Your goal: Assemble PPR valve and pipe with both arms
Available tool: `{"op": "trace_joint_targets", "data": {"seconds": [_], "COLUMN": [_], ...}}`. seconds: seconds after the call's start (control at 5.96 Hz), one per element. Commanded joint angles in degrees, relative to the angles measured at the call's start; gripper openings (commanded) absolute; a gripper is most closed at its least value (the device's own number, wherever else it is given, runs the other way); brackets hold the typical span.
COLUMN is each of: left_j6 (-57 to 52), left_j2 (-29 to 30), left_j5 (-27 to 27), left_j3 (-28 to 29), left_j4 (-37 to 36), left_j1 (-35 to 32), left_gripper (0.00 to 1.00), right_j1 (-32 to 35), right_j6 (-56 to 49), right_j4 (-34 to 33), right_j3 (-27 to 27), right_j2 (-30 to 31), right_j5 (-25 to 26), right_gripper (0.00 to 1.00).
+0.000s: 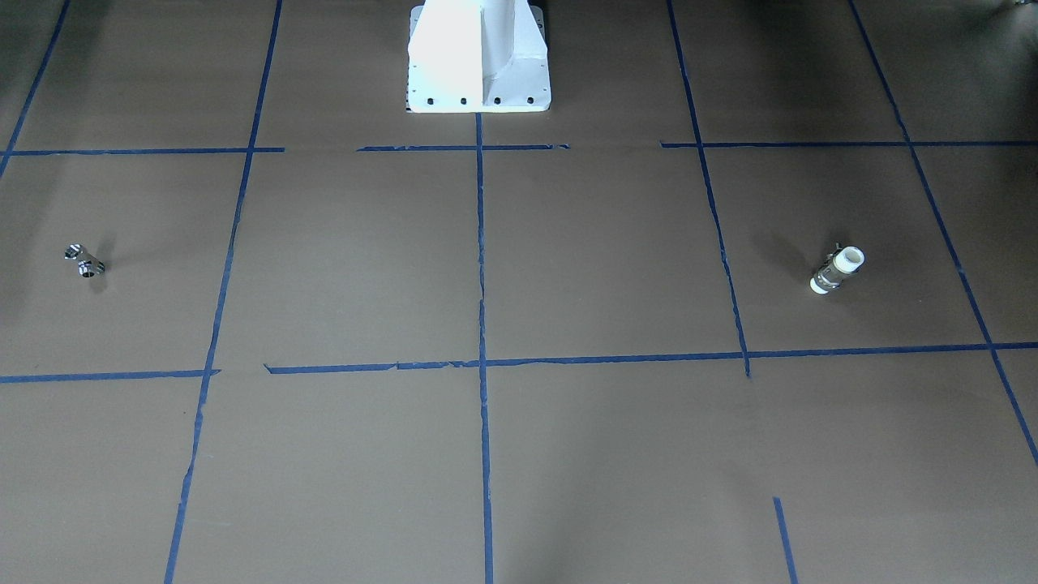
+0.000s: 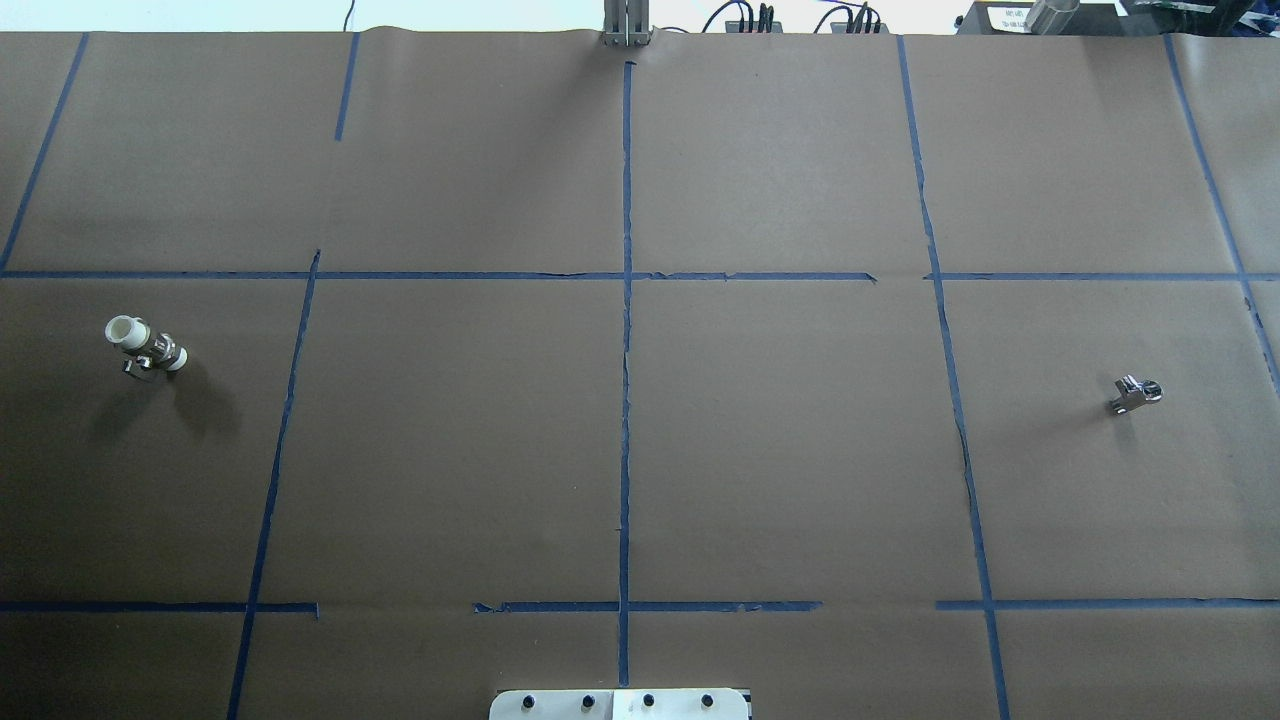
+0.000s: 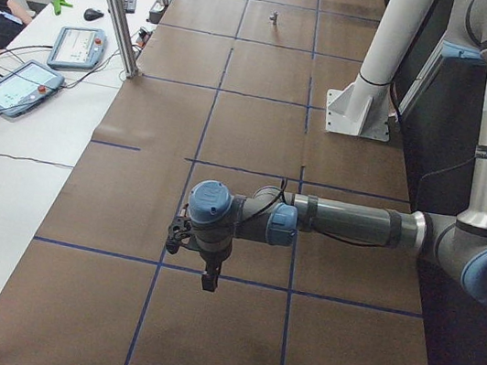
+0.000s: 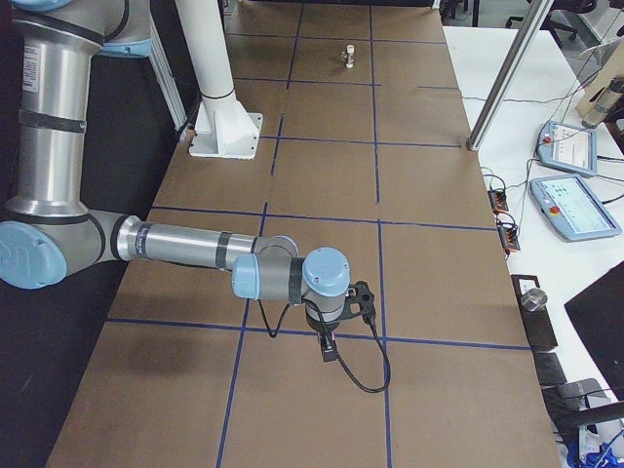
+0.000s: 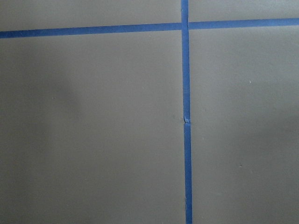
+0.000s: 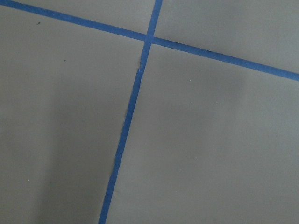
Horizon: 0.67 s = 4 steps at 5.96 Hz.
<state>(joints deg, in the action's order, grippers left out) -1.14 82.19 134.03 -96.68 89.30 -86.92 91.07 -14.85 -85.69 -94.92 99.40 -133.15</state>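
Left arm (image 3: 348,222) and right arm (image 4: 185,244) hang over the table (image 2: 450,450), jaws pointing down; jaw opening cannot be told. White-ended valve (image 2: 147,350) lies well apart from the right jaws. Metal fitting (image 2: 1135,392) lies well apart from the left jaws.

No legible text, brand or number. The white label (image 2: 1010,15) beyond the worktop's (image 2: 780,450) far edge is too small to read.

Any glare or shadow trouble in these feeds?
Front-facing view: the white pedestal is blown out by glare. Overhead view: the white-ended fitting throws a soft dark shadow beside it. Wrist views: dim grey patches on the paper.
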Motion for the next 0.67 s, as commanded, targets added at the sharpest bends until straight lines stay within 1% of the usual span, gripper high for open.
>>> {"op": "trace_joint_targets", "data": {"seconds": [0.0, 0.34, 0.5], "left_j6": [-0.09, 0.52, 0.44], "left_j2": [0.08, 0.17, 2.26], "left_j5": [0.09, -0.26, -0.09], "left_j3": [-0.26, -1.31, -1.49], "left_j4": [0.09, 0.09, 0.35], "left_j1": [0.00, 0.35, 0.44], "left_gripper": [1.00, 1.00, 1.00], "right_j1": [-0.19, -0.80, -0.81], "right_j6": [-0.09, 0.00, 0.09], "right_j4": [0.00, 0.52, 1.22], "right_j3": [0.00, -0.09, 0.00], "right_j2": [0.00, -0.09, -0.09], "right_j5": [0.00, 0.09, 0.00], "right_gripper": [1.00, 1.00, 1.00]}}
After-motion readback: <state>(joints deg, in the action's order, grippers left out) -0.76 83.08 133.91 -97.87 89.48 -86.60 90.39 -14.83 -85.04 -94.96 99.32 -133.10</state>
